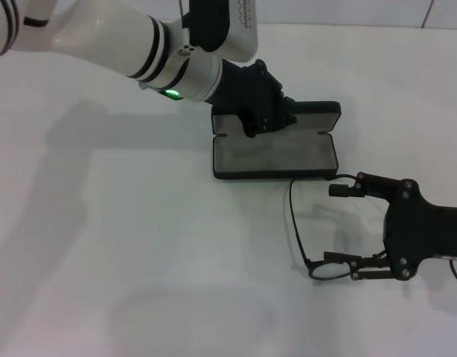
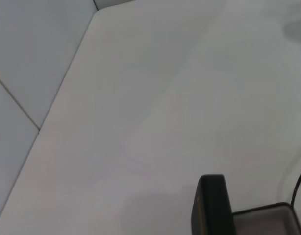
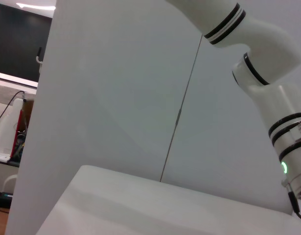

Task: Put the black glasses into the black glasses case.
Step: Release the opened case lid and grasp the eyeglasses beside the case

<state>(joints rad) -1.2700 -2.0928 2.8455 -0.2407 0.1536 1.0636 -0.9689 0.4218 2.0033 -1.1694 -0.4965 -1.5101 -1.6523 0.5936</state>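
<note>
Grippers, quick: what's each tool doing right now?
Left gripper: on the lid's free edge of the open black glasses case; fingers closed on it.
Right gripper: open, lower finger above the black glasses.

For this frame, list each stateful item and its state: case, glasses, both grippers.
Case: open, grey lining up, empty, lid held by the left gripper.
Glasses: on the table beside the case, not in it; one temple arm curves out towards the case.
Left gripper: on the case's lid at its free edge.
Right gripper: open, above the glasses; one finger is over the frame.
</note>
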